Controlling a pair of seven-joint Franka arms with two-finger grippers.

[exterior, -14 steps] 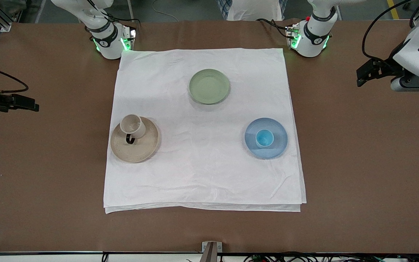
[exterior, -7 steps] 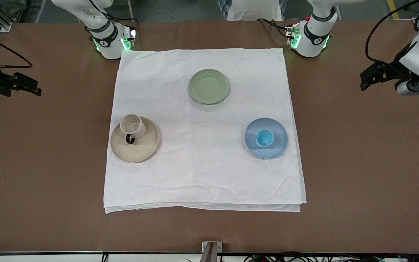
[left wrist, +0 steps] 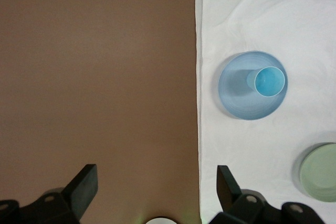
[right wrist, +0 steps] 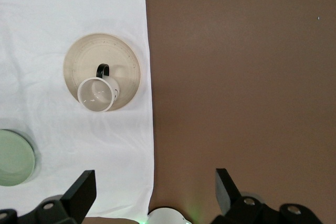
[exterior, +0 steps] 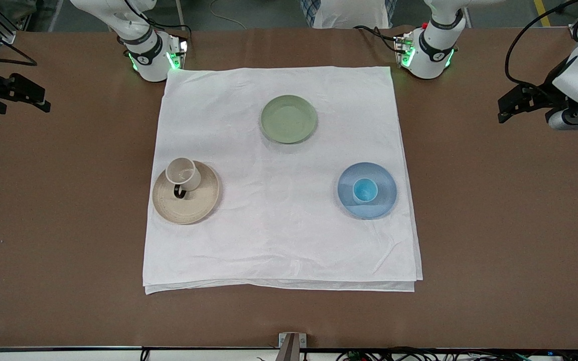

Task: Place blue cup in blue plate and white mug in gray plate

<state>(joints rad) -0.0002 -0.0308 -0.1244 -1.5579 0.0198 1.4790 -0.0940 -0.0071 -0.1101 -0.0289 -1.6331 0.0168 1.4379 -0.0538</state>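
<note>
The blue cup (exterior: pixel 365 190) is standing upright in the blue plate (exterior: pixel 384 201), mouth facing up, its long axis vertical — it is sitting about at the plate's middle, toward the left arm's end of the white cloth (exterior: pixel 279 240). The white mug (exterior: pixel 182 173) is standing upright on the gray plate (exterior: pixel 198 204), resting on the part of the plate farther from the front camera, with its black loop handle pointing toward that camera. A green plate (exterior: pixel 288 119) is lying bare on the cloth, farther from the camera than both. The left gripper (exterior: pixel 512 103) is hanging released over the bare brown counter (exterior: pixel 494 225) at the left arm's end, its fingers (left wrist: pixel 227 182) spread wide and holding nothing. The right gripper (exterior: pixel 28 95) is hanging over the counter at the right arm's end — likewise released, fingers (right wrist: pixel 224 184) wide apart.
</note>
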